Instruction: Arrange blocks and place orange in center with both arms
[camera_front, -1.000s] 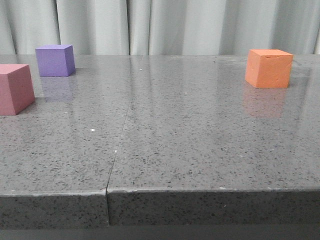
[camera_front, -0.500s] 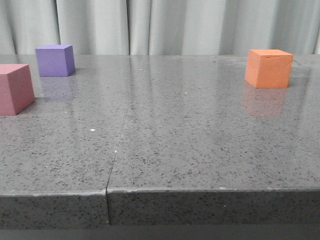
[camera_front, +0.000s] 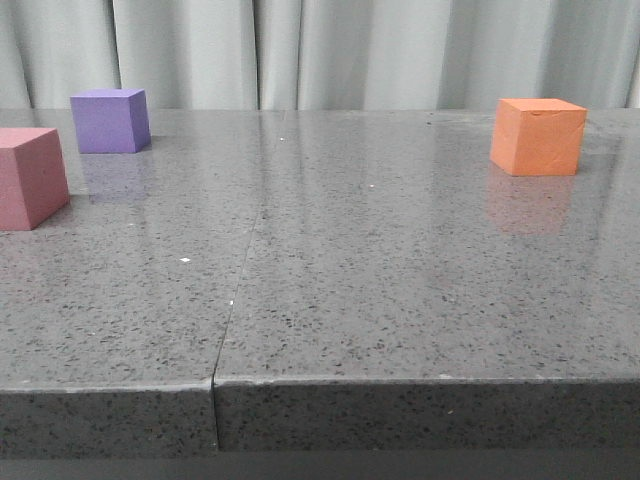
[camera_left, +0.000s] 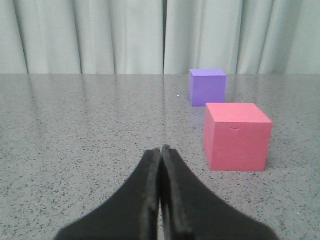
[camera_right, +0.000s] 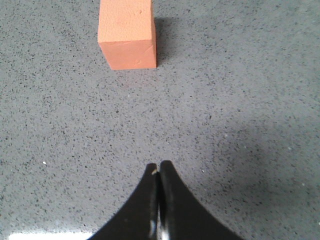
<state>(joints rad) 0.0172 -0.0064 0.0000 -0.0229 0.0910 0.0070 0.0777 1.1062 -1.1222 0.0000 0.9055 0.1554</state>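
Table: we see a grey speckled stone table (camera_front: 400, 300) with a seam running front to back left of centre, and a pale curtain (camera_front: 330, 50) behind it.
Orange cube: in the front view it stands at about 2 o'clock from the table's middle (camera_front: 537, 136), far right, resting flat on the surface and well apart from the other two blocks.
Purple cube: it stands at about 10 o'clock (camera_front: 110, 120), far left near the back edge.
Pink-red cube: it sits at about 9 o'clock (camera_front: 30, 177), cut by the left frame edge, in front of the purple cube and near it, not touching.
Left gripper: in the left wrist view we see its two fingers pressed together at the tips (camera_left: 160, 150), holding nothing; the pink-red cube (camera_left: 237, 136) lies ahead at about 1 o'clock, the purple cube (camera_left: 207, 86) beyond it.
Right gripper: its fingers meet at the tips (camera_right: 159, 169), nothing between them; the orange cube (camera_right: 127, 34) lies ahead at about 11 o'clock, apart from the fingers.
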